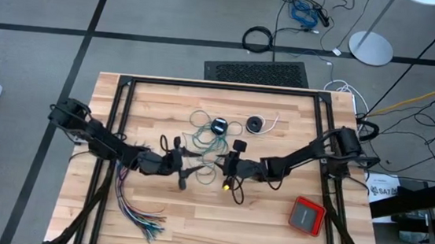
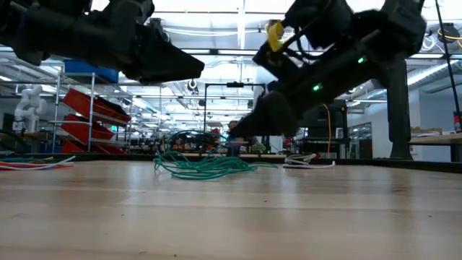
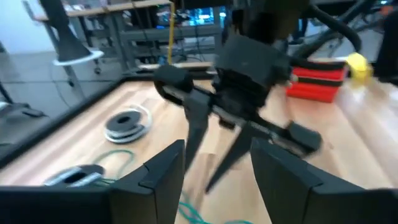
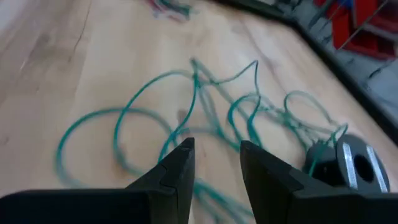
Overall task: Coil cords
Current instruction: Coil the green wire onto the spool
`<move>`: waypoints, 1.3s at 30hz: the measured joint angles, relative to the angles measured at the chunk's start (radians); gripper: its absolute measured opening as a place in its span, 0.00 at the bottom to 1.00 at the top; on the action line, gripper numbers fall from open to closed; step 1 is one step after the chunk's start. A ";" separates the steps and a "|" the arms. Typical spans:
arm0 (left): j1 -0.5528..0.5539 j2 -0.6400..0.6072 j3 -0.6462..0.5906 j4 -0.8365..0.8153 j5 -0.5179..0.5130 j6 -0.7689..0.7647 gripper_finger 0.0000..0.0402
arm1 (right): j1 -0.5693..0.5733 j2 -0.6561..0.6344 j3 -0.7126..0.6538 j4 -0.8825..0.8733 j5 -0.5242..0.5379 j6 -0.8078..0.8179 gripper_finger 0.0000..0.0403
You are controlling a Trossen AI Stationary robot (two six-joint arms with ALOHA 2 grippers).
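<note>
Teal cord [image 4: 205, 112] lies btwn/below both fingers [image 4: 177, 168], part open, empty.

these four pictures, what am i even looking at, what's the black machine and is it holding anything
It is a robot with two dark arms at a wooden table. Each arm ends in a two-finger pincer. One picture looks straight down, one looks level across the tabletop, and two come from cameras on the arms' wrists.

From above, the left pincer and the right pincer face each other near the table's middle. Both are open and hold nothing.

Under them lies a loose teal-green cord. Behind it sit a black spool and another of white cord with a loose tail. A fan of coloured wires lies near the left arm, and a red box near the right.
</note>
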 joint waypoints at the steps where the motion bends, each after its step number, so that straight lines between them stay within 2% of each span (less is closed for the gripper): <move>1: 0.009 0.000 0.000 0.003 -0.005 0.015 0.48 | -0.006 0.015 0.000 0.034 0.001 -0.017 0.29; 5: 0.049 0.000 0.001 0.006 -0.009 0.040 0.48 | -0.024 0.051 0.000 0.159 0.002 -0.066 0.29; 16: 0.146 0.001 0.013 0.004 -0.006 0.088 0.48 | -0.029 0.043 0.000 0.213 0.002 -0.155 0.29; 24: 0.161 0.001 0.016 -0.010 0.086 0.087 0.48 | -0.008 0.043 0.000 0.215 0.002 -0.095 0.29; 31: 0.160 0.001 0.016 -0.006 0.257 0.055 0.48 | -0.004 0.043 0.000 0.216 0.002 -0.096 0.29; 36: 0.149 0.001 0.016 -0.037 0.265 -0.012 0.48 | -0.007 0.043 0.000 0.238 0.017 -0.149 0.29; 39: 0.145 0.001 0.016 -0.076 0.270 -0.018 0.48 | -0.025 0.037 0.005 0.237 0.098 -0.223 0.29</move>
